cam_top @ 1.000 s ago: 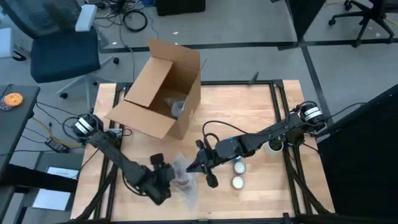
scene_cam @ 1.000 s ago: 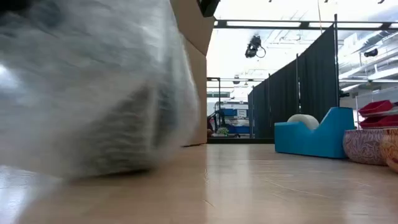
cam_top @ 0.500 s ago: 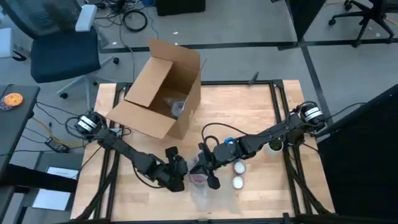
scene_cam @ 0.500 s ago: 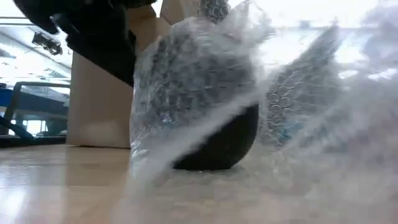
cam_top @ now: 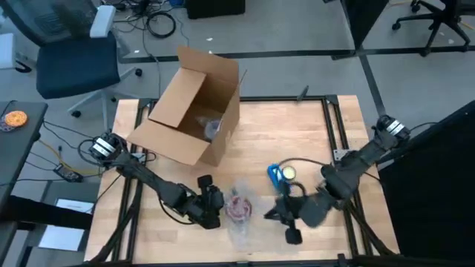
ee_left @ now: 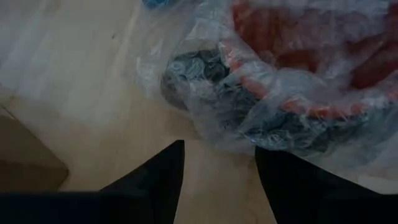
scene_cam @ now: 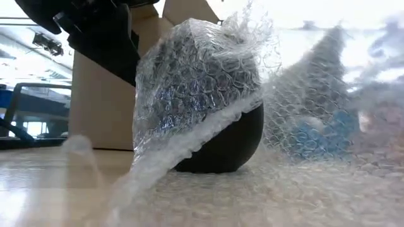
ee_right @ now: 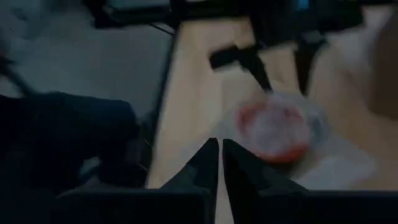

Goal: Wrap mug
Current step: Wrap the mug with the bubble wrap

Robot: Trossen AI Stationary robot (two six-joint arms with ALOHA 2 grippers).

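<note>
Now the mug (cam_top: 239, 208) sits bubble-wrapped just beside the left tool (cam_top: 216, 210).

Dark mug (scene_cam: 211, 135) upright, partly in bubble wrap (cam_top: 239, 222).

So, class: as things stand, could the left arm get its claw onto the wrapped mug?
Probably yes. The left claw sits open right beside the mug, with only bubble wrap between them. The right claw is off to the other side.

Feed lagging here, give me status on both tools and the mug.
Left tool open, just short of the mug. Right tool shut, empty, off to the mug's right. Mug partly in bubble wrap, base bare. Cardboard box behind; nothing blocking.
</note>
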